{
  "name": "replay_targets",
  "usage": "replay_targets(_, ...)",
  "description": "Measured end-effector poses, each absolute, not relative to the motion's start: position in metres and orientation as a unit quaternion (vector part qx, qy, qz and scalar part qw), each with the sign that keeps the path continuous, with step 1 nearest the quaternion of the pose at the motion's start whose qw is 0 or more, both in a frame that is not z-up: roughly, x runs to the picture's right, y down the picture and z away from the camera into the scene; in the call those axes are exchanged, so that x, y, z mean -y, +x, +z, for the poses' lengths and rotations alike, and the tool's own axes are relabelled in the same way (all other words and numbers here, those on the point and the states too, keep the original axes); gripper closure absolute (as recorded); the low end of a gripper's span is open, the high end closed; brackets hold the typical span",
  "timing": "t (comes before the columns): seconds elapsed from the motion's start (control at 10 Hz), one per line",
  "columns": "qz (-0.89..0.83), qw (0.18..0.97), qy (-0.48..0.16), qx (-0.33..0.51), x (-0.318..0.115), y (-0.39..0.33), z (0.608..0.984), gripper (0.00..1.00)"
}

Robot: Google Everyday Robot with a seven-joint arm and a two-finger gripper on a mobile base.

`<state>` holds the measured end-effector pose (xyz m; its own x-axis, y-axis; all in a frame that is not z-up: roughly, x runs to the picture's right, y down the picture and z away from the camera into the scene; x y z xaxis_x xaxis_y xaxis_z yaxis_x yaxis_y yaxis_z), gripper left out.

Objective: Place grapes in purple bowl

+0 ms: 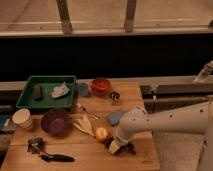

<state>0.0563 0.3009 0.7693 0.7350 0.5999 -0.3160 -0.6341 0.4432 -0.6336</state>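
dark purple-brown, lumpy bunch of grapes (129, 148) lies on the wooden table (95, 161), touching the white arm's gripper (114, 147) at its 3 o'clock. whether the gripper has closed on it i cannot tell. the round dull purple bowl (55, 122) sits well apart, about 10 o'clock.

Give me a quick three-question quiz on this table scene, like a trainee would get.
1. What colour is the tray?
2. True or false: the grapes lie in the purple bowl.
3. The gripper is: A over the purple bowl, B down at the grapes, C in the tray.
Key: 1 green; 2 false; 3 B.
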Motion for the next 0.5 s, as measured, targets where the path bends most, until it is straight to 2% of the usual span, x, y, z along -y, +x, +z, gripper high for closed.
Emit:
replay_targets(0.2, 0.365, 0.847, -0.386, -0.018, -0.3, 0.058, 0.768, 1.0)
replay_targets(0.5, 0.387, 0.827, -0.407, 0.027, -0.286, 0.066, 0.758, 1.0)
